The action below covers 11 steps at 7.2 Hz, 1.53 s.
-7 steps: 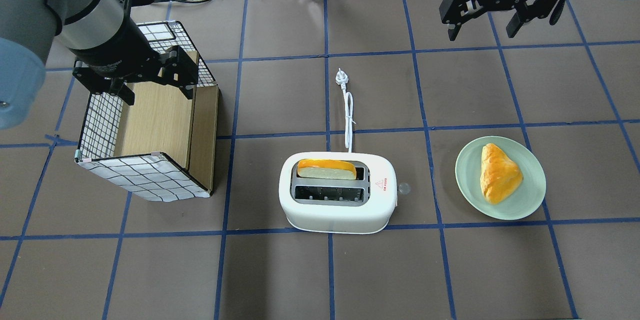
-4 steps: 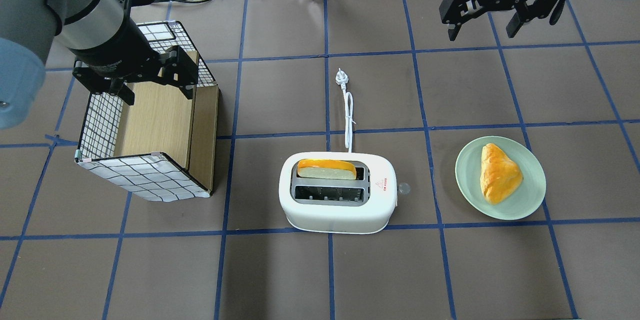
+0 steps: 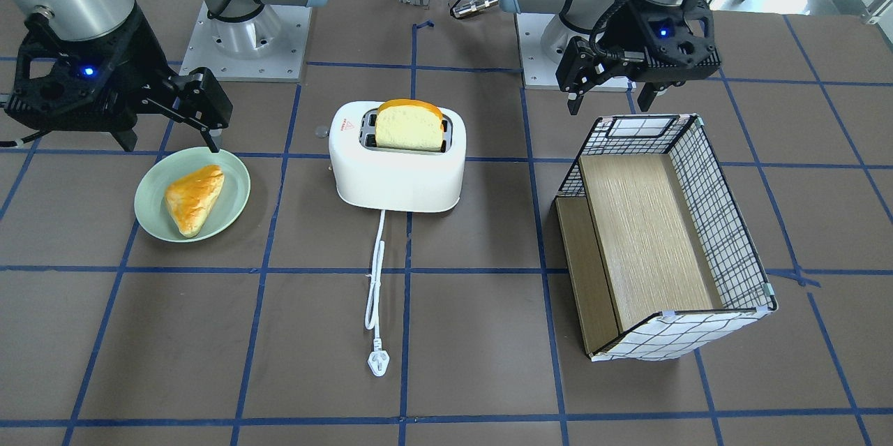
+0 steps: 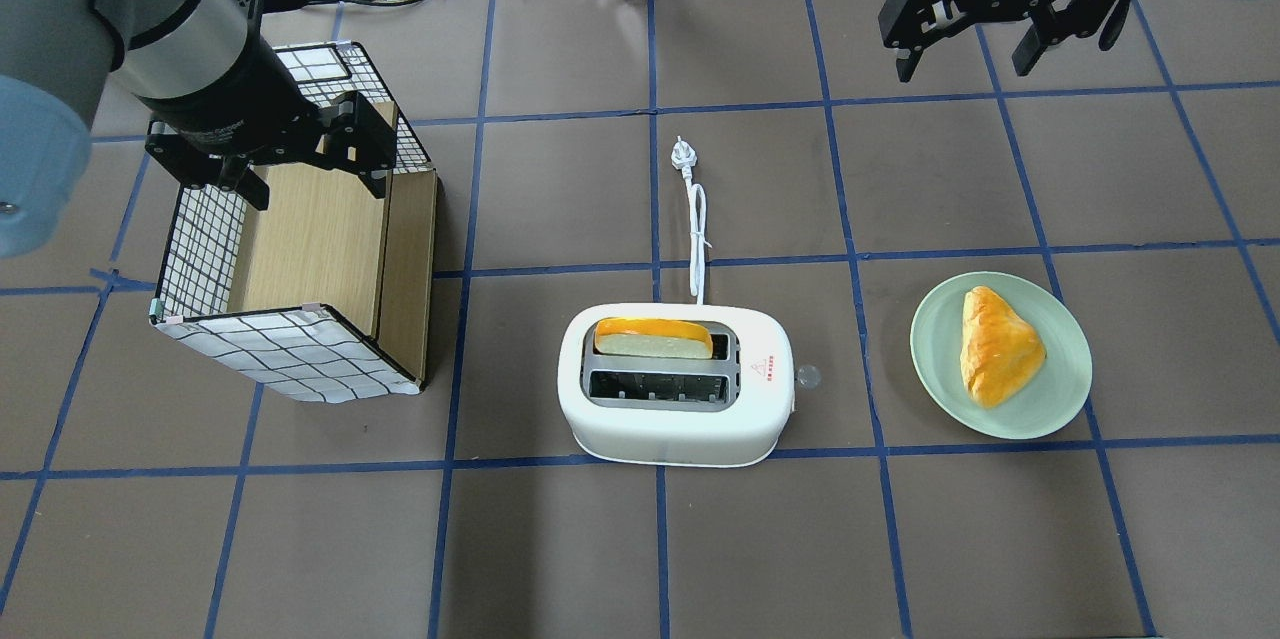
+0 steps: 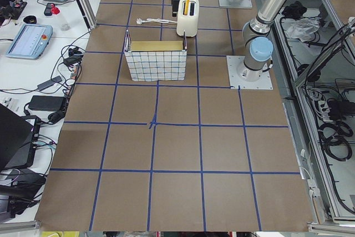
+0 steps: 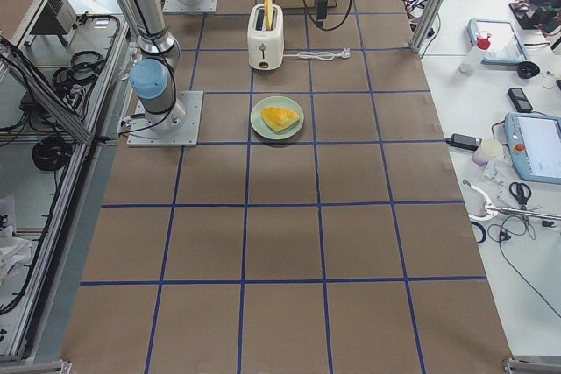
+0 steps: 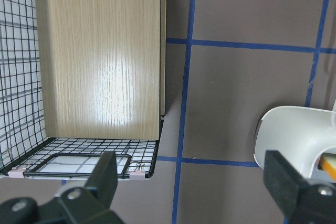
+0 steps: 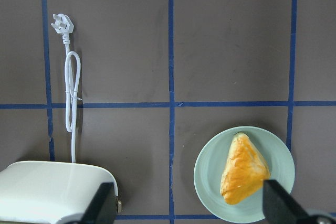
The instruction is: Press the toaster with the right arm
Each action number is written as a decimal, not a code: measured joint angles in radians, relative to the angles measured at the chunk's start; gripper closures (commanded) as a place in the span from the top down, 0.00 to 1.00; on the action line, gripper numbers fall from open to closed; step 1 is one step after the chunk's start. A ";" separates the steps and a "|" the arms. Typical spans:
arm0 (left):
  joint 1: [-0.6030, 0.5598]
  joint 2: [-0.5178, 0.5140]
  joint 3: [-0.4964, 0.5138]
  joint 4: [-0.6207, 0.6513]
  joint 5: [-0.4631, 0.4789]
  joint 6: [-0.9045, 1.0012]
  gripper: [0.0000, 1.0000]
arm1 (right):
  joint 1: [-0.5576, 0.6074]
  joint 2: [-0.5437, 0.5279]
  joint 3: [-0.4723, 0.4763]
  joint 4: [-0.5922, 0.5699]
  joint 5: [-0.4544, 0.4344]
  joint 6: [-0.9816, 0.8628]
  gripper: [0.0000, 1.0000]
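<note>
The white two-slot toaster (image 4: 675, 419) stands at the table's middle front, with a bread slice (image 4: 655, 339) upright in its far slot. A small round knob (image 4: 808, 377) sticks out of its right end. Its white cord (image 4: 698, 229) and plug run away from me. My right gripper (image 4: 965, 64) is open and empty, high over the far right of the table, well away from the toaster; the front view (image 3: 171, 142) shows it above the plate. My left gripper (image 4: 315, 187) is open and empty above the wire basket's near end.
A pale green plate (image 4: 935, 359) holding a golden pastry (image 4: 995, 344) lies right of the toaster. A grid-patterned wire basket (image 4: 290, 354) with a wooden floor lies on its side at the left. Cables and adapters lie beyond the table's far edge.
</note>
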 measured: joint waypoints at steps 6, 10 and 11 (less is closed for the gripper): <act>0.000 0.000 0.000 0.000 0.000 0.000 1.00 | 0.001 0.010 0.049 0.023 0.046 -0.012 0.89; 0.000 0.000 0.000 0.000 0.000 0.000 1.00 | 0.003 -0.040 0.246 0.020 0.077 -0.015 0.89; 0.000 0.000 0.000 0.000 0.000 0.000 1.00 | 0.002 -0.061 0.280 0.004 0.073 -0.009 0.89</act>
